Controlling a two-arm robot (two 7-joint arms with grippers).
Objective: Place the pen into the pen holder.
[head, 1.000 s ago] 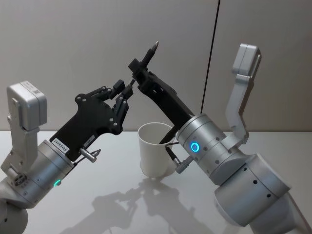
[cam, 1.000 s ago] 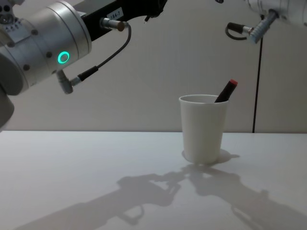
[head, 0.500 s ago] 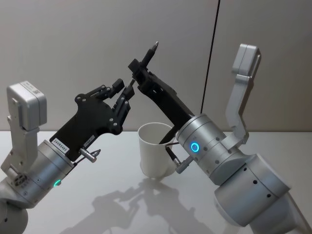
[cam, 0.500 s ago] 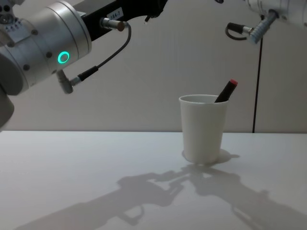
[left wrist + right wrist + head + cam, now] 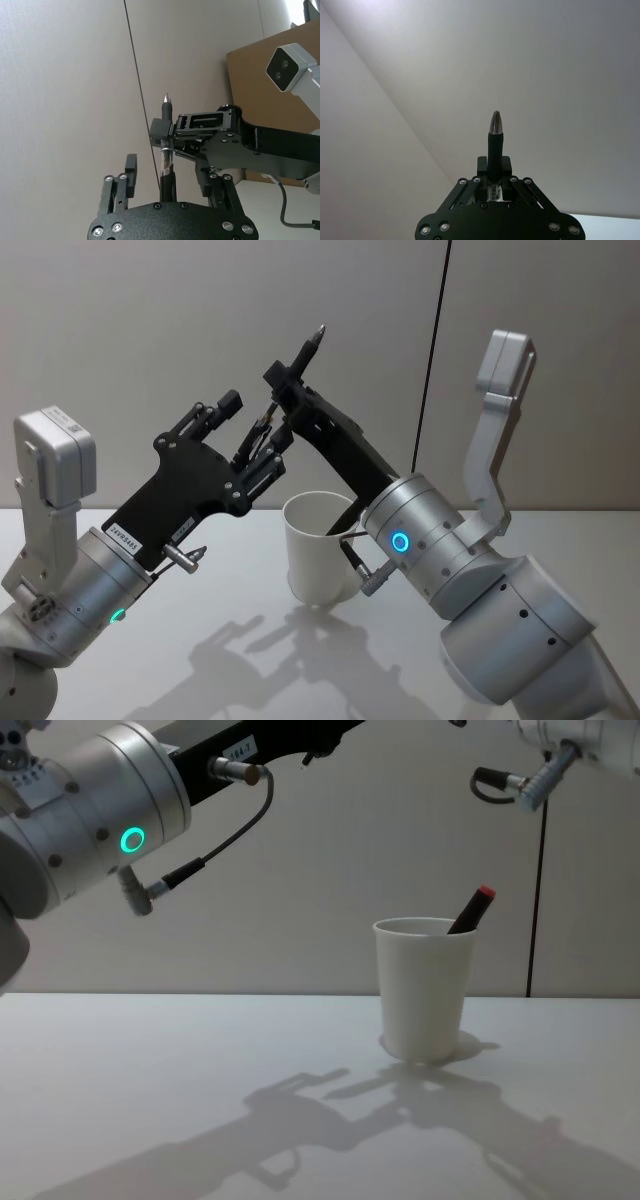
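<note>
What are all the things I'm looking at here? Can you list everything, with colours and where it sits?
Paper cup: one, white, standing upright on the table.
Marker: one, black with a red end, leaning inside the cup.
Pen: one, black with a silver tip, held in the air above the cup, tip upward.
Table: one, white, under the cup.
Right gripper: one, black, shut on the pen.
Left gripper: one, black, open, fingers either side of the pen's lower end.
</note>
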